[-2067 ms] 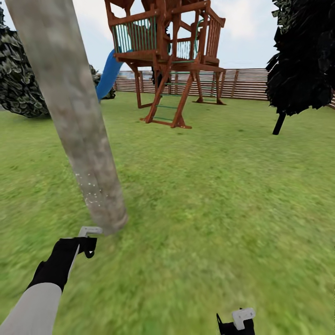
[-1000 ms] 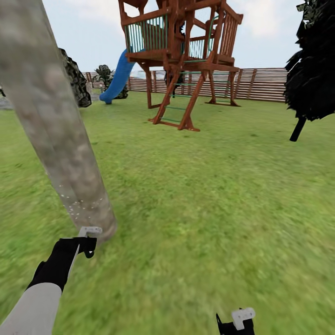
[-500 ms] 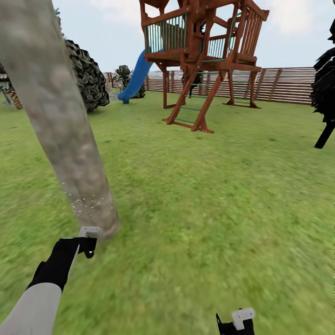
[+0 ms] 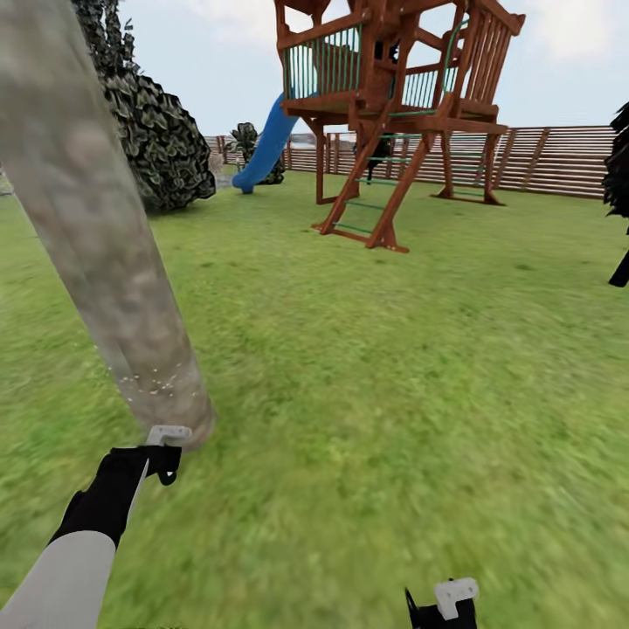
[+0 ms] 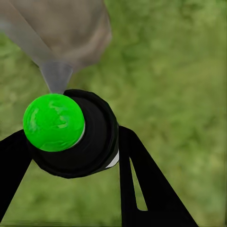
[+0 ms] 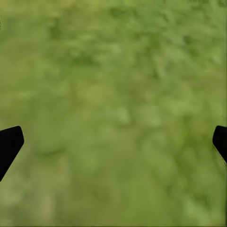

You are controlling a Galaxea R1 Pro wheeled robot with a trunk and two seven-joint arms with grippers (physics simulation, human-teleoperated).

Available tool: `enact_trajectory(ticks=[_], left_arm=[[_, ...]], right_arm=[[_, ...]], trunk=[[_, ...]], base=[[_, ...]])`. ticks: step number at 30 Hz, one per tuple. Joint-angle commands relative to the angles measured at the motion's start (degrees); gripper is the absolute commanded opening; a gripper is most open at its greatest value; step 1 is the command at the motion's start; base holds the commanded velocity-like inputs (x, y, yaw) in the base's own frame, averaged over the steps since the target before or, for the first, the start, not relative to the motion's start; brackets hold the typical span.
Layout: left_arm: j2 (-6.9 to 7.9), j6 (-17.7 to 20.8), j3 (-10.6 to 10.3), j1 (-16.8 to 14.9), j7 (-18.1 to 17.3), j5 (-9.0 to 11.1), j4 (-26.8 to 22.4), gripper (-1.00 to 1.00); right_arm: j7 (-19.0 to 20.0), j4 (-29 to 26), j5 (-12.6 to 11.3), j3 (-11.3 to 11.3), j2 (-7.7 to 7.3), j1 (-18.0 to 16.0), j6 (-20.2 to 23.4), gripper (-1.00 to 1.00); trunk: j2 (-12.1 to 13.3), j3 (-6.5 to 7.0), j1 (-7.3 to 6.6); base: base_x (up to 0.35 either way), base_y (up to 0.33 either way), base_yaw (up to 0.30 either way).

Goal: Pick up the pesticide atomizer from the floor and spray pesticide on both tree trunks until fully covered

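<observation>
A pale mottled tree trunk (image 4: 105,253) leans across the left of the head view, with small white specks near its base. My left gripper (image 4: 162,452) sits just in front of that base. In the left wrist view the left gripper (image 5: 71,142) is shut on the pesticide atomizer (image 5: 90,142), a dark round bottle whose top shows bright green. A grey cone of spray runs from the atomizer to the tree trunk (image 5: 61,28). My right gripper (image 4: 441,604) hangs low over the grass. In the right wrist view the right gripper (image 6: 113,142) is open with only lawn between its fingers.
Green lawn (image 4: 393,367) spreads ahead. A red-brown wooden playset (image 4: 393,114) with a blue slide (image 4: 266,144) stands at the back, before a slatted fence (image 4: 559,162). A dark bush (image 4: 162,140) is at the back left and a dark tree (image 4: 618,201) at the right edge.
The camera has turned left: playset and fence slid right in the picture, the dark tree nearly left at the right, the bush came in. Both arms keep their place in the view.
</observation>
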Motion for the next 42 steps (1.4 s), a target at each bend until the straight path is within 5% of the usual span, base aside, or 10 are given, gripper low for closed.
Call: enact_trajectory(ticks=[1, 32, 34, 42], left_arm=[[0.02, 0.0, 0.0, 0.0, 0.0, 0.0, 0.0, -1.0], [-0.05, 0.2, 0.1, -0.1, -0.2, 0.1, -0.6, -1.0], [-1.95, 0.6, -0.2, -0.8, -0.5, 0.0, -1.0, -1.0], [-4.07, 4.0, -0.3, -8.3, -0.6, 0.0, -1.0, -1.0]], right_arm=[[0.0, 0.0, 0.0, 0.0, 0.01, 0.0, 0.0, 1.0], [-0.1, 0.0, 0.0, 0.0, -0.06, 0.0, 0.0, 1.0], [-0.1, 0.0, 0.0, 0.0, -0.06, 0.0, 0.0, 1.0], [-0.1, 0.0, 0.0, 0.0, -0.14, 0.0, 0.0, 1.0]], trunk=[[0.0, 0.0, 0.0], [0.0, 0.0, 0.0], [0.0, 0.0, 0.0], [0.0, 0.0, 0.0]], base=[[0.104, -0.268, 0.276], [0.139, -0.234, 0.201], [0.001, -0.003, 0.277], [0.0, 0.0, 0.188]])
